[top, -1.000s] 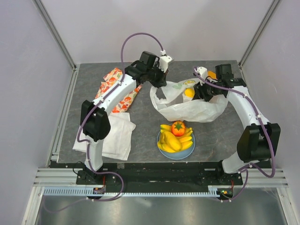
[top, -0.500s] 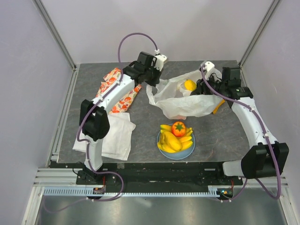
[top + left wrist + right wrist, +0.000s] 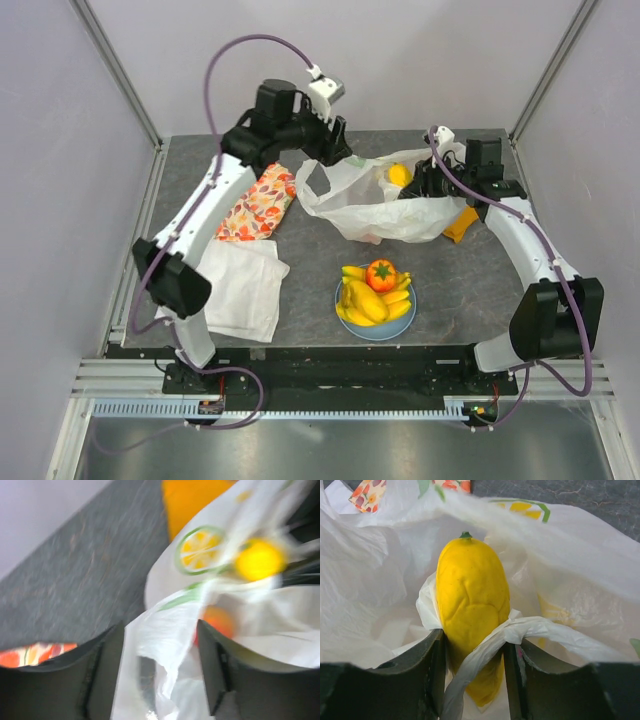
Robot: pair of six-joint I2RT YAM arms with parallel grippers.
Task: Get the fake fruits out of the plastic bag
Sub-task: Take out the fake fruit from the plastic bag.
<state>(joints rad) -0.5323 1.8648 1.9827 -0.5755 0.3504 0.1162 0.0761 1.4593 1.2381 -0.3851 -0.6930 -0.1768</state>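
Left gripper (image 3: 337,153) rising since earlier frame, plastic bag (image 3: 390,215) stretching wider; I'm seeing blurred film between its fingers, grip unclear. Right gripper (image 3: 473,636) clamping yellow fruit (image 3: 470,590) inside bag.

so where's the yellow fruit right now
The yellow fruit sits back right in the top view, inside the plastic bag, between the fingers of the right gripper.

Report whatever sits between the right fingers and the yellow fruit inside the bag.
A twisted strip of the plastic bag crosses the yellow fruit low down and is pinched against one of the right gripper's fingers. The other finger seems to touch the fruit directly.
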